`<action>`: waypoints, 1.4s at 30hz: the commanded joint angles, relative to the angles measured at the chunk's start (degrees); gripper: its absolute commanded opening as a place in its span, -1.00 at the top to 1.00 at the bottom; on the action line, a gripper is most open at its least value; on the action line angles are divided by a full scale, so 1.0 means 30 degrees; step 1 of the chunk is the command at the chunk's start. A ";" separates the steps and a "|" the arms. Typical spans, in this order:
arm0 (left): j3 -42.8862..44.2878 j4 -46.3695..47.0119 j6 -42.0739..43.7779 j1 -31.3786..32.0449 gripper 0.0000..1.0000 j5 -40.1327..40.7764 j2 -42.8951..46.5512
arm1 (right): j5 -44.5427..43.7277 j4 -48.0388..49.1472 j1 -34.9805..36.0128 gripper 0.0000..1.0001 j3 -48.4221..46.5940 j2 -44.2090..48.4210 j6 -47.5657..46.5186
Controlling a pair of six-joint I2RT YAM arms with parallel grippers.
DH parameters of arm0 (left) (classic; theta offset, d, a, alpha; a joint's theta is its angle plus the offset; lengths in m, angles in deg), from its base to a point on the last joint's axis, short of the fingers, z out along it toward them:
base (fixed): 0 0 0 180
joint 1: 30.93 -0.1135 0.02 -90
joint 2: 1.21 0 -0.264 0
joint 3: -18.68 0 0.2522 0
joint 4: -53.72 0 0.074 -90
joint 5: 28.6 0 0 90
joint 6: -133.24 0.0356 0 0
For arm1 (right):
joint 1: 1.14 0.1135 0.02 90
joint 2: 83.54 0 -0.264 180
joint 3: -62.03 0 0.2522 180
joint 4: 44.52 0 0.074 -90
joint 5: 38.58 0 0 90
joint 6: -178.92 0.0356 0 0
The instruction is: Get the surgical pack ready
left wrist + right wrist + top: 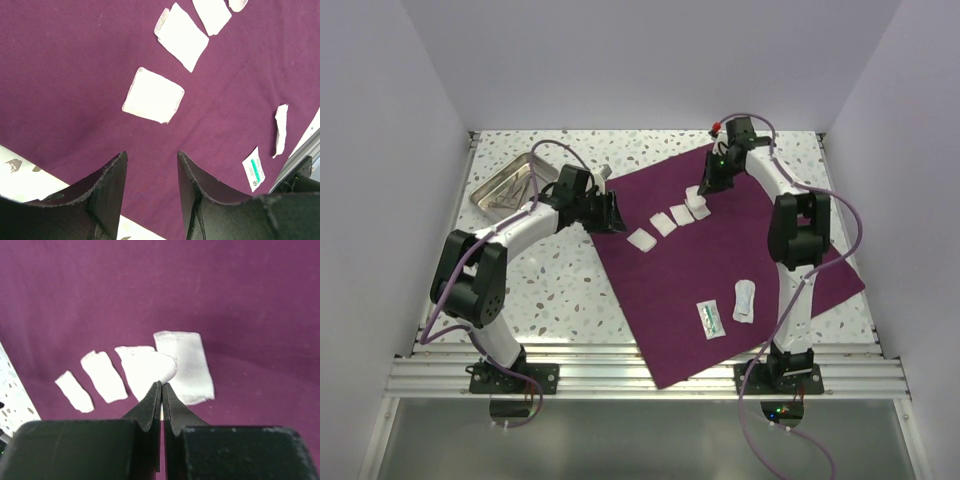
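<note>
The surgical pack is a deep purple cloth [740, 255] spread flat as a wide sheet across the table's middle and right. Several white gauze squares [642, 240] lie on it in a diagonal row. My right gripper [703, 190] is at the row's far end, shut on the corner of one gauze square [150, 367], which is lifted over another square [187, 365] lying flat. My left gripper [613, 213] hovers open and empty over the cloth's left edge [75, 75], with the nearest gauze square [153, 95] just ahead of its fingertips [120, 160].
A green-printed packet [710, 320] and a white packet [744, 302] lie on the cloth's near part; both also show in the left wrist view [254, 169] [281, 129]. A metal tray [485, 190] with instruments stands at the back left. White walls enclose the speckled table.
</note>
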State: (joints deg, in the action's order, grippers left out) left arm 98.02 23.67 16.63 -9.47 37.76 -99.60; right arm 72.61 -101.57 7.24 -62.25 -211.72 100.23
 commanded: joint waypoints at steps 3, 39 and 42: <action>0.0698 0.0568 -0.0095 0.0085 0.03 -0.0236 0.0101 | -0.0001 -0.0950 0.0253 1.00 -0.1539 -0.0984 -0.0342; 0.1049 0.0627 0.0140 0.0056 0.03 -0.0763 -0.0514 | -0.2229 -0.2240 0.0224 0.11 -0.2389 -0.1950 -0.1280; 0.1079 0.0655 0.0169 0.0027 0.03 -0.0763 -0.0544 | -0.2084 -0.2212 0.0224 0.10 -0.2330 -0.2038 -0.1339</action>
State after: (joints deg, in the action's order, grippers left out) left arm 98.96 23.67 16.83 -9.47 36.76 -100.98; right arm 67.41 -106.94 8.16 -67.76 -219.83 97.33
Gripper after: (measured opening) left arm 0.485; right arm 0.449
